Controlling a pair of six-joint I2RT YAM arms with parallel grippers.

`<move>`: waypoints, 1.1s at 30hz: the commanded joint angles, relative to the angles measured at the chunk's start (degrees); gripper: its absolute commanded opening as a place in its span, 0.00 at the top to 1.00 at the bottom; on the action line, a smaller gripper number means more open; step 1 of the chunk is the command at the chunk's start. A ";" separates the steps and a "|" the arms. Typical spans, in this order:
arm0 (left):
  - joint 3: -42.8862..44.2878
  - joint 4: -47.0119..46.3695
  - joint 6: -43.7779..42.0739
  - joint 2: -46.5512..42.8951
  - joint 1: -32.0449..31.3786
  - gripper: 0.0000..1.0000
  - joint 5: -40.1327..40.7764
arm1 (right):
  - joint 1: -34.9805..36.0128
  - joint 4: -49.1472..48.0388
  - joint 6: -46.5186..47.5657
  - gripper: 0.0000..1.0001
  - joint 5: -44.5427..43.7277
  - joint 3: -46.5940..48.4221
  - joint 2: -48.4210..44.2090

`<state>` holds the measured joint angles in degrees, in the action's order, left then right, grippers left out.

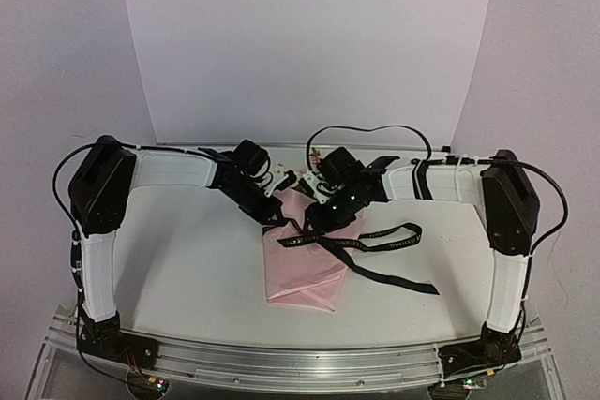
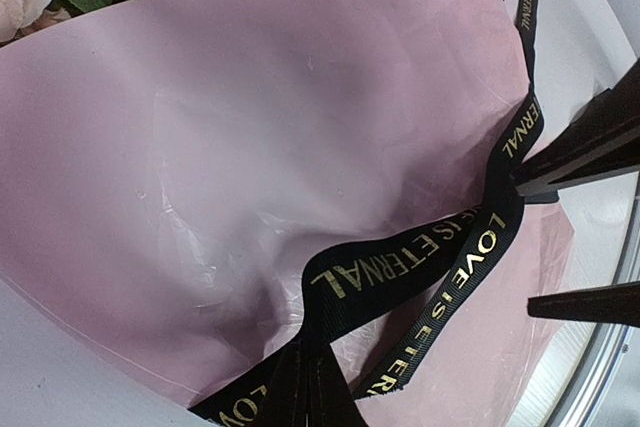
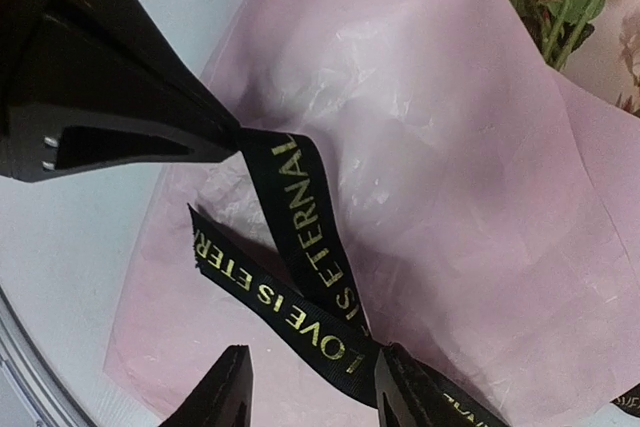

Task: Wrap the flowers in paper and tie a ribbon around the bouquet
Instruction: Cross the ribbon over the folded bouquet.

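White table [image 1: 187,259]: arms [image 1: 173,170] [image 1: 450,180] reach inward over paper [image 1: 305,274]; left fingers [image 3: 150,117] pinch ribbon [image 3: 300,207], right fingers [image 3: 225,392] parted.

The only text you can read is gold capitals on the black ribbon [image 2: 400,267]. In the left wrist view, a strand dropping from centre toward 6 o'clock reads "LOVE IS ETER", a strand crossing it reads "ETERNAL", and "LOV" shows at the bottom edge. In the right wrist view, the ribbon [image 3: 300,207] shows "ETERNAL" near centre and "LOVE IS ETER" upside down toward 7 o'clock. From the top camera, the ribbon's [image 1: 380,236] lettering is too small to read.
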<state>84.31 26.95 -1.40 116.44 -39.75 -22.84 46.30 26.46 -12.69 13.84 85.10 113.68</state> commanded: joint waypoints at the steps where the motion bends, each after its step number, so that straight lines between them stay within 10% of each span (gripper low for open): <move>1: 1.97 -1.11 0.84 -1.44 0.26 1.00 -1.09 | -0.22 1.85 2.06 0.57 -0.81 1.33 2.21; 33: 1.74 -0.89 0.35 -0.82 0.34 1.00 -1.54 | -3.19 -1.04 -5.38 0.82 -2.87 2.20 2.77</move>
<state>84.31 26.98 -1.02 116.44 -39.72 -23.50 44.55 27.77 -14.93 10.24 86.74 118.41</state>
